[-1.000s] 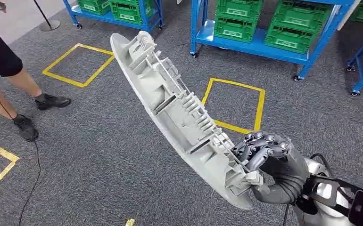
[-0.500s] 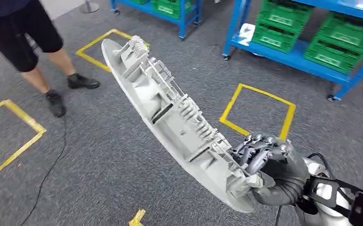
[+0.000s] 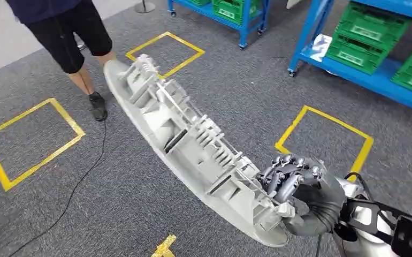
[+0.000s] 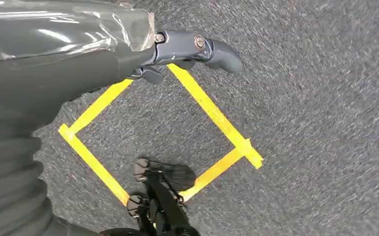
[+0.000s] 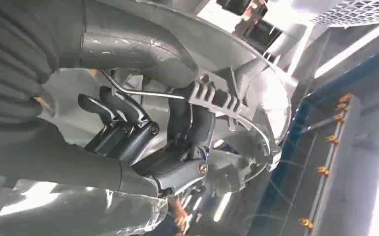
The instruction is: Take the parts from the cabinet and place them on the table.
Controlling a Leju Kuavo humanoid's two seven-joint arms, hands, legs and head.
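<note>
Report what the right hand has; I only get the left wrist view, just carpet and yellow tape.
Observer: The right hand grips one end of a long grey moulded plastic part, ribbed side up in the head view.
Operator: Say what is near its far end.
Observer: A person stands on the carpet there.
Operator: Name any shelving.
Observer: Blue racks holding green crates stand beyond, to the right.

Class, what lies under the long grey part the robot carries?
Under the grey part, held by the right hand, lies grey carpet; floor directly beneath is covered.
</note>
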